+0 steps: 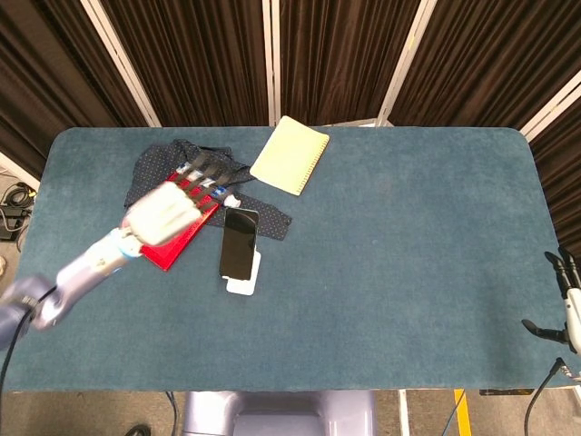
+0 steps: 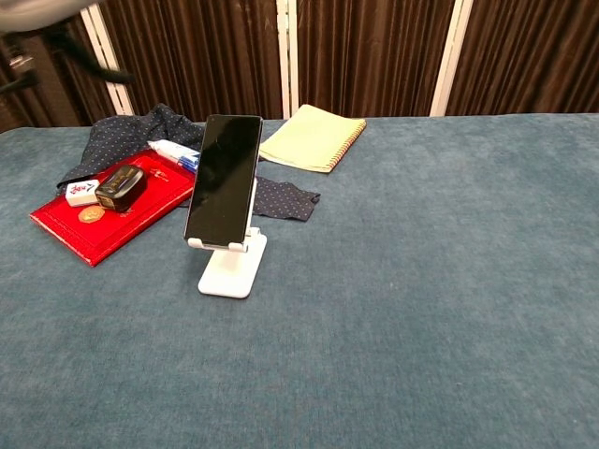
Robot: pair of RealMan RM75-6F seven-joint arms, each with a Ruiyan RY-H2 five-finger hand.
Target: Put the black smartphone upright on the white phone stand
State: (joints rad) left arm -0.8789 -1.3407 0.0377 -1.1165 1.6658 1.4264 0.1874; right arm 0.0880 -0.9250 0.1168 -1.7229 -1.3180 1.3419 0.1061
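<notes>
The black smartphone (image 1: pixel 239 242) (image 2: pixel 223 180) stands upright and leaning back on the white phone stand (image 1: pixel 245 284) (image 2: pixel 232 271), left of the table's middle. Nothing touches it. My left hand (image 1: pixel 163 214) is lifted above the red book to the left of the phone, blurred, its fingers (image 1: pixel 198 173) spread and holding nothing. In the chest view only a blurred edge of the left hand (image 2: pixel 42 17) shows in the top left corner. My right hand (image 1: pixel 565 309) hangs off the table's right edge, its fingers apart and empty.
A red book (image 2: pixel 103 223) left of the stand carries a small black device (image 2: pixel 119 185), a white tile (image 2: pixel 81 193) and a coin (image 2: pixel 91 214). Behind lie a dotted dark cloth (image 2: pixel 131 136), a toothpaste tube (image 2: pixel 178 152) and a yellow notebook (image 2: pixel 314 137).
</notes>
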